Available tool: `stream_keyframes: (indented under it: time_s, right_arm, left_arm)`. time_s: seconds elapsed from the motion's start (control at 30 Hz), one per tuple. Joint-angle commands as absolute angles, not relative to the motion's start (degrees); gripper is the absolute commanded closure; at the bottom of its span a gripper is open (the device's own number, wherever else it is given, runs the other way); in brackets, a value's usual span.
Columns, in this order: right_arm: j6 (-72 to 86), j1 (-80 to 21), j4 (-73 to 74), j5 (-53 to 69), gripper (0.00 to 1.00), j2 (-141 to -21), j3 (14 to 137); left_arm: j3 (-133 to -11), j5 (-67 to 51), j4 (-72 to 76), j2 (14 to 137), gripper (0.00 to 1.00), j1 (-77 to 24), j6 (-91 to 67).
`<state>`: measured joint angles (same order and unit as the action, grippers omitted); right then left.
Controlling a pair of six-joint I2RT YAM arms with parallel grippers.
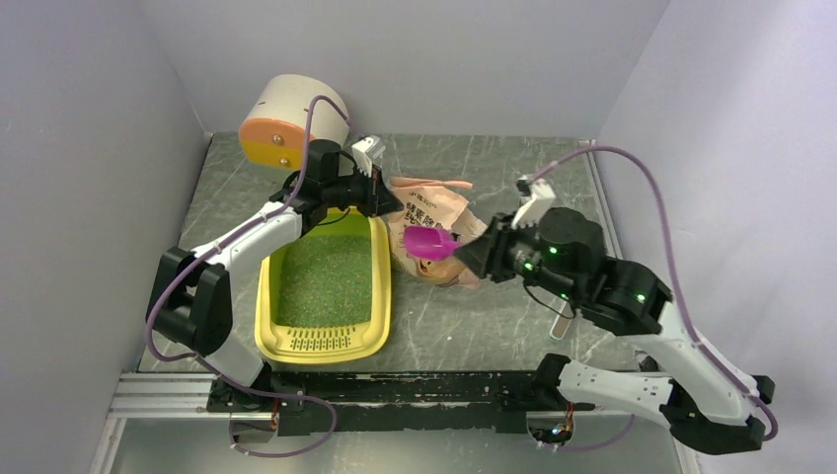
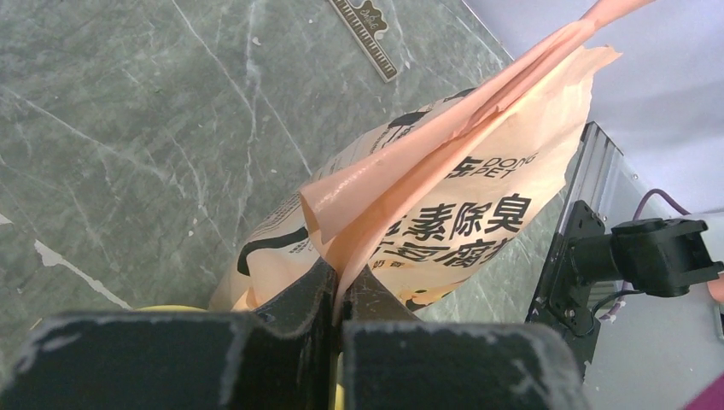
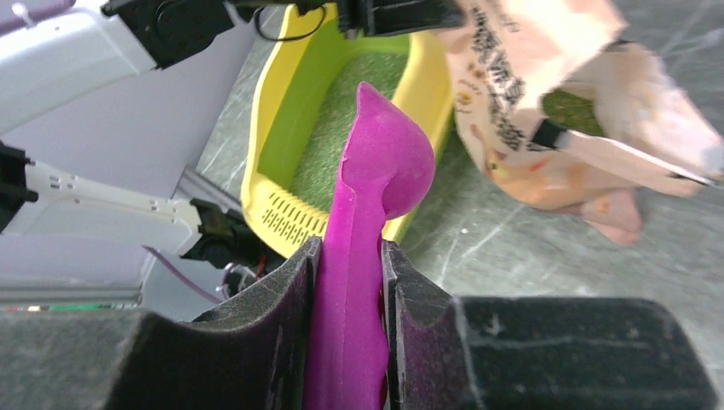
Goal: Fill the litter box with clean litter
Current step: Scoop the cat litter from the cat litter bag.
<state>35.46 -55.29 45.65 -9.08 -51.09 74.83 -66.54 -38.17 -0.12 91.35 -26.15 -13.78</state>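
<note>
Left gripper (image 2: 337, 286): jaws pressed together, pinching a fold at the open top of the pink-beige printed paper bag (image 2: 444, 196).

Right gripper (image 3: 350, 256): jaws clamped on the handle of the magenta plastic scoop (image 3: 376, 171), bowl pointing away from the wrist.

Yellow rectangular plastic litter box (image 1: 380, 286): lies on the table, slotted grille at its near short end. Fine green clean litter (image 1: 321, 281) covers its floor. The bag stands just beside the box's right long side. The scoop bowl is over the bag. A white cylinder with an orange end (image 1: 286, 123) sits beyond the box's far left corner.

View differences: only the left wrist view gives legible print, "DONG PET" above large dark Chinese characters. Only the right wrist view shows green inside the bag mouth.
</note>
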Motion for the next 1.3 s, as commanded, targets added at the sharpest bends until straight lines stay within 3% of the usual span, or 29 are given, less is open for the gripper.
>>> stream_keyframes:
  time_s: [0.0,0.27,0.53,0.83,1.27]
  right_arm:
    - [38.18,-55.17,55.66,-20.14,1.00,-46.56,78.44]
    - [40.28,-55.19,65.67,-31.90,1.00,-48.04,82.21]
    - [36.34,-55.15,62.87,-37.30,1.00,-50.13,79.40]
    - [33.36,-55.31,55.67,-28.30,1.00,-45.42,78.48]
    - [32.98,-55.12,54.98,-29.01,1.00,-49.61,70.67]
  left_arm:
    - [-66.15,-41.25,3.38,88.37,0.95,-26.84,-12.90]
    - [-65.44,-40.39,2.17,86.79,0.95,-27.16,-11.95]
    - [-62.41,-38.69,2.70,85.16,0.95,-28.47,-11.91]
    - [-56.04,-37.85,7.46,83.27,0.95,-29.24,-13.61]
    - [-55.33,-34.28,9.74,82.42,0.95,-29.27,-15.75]
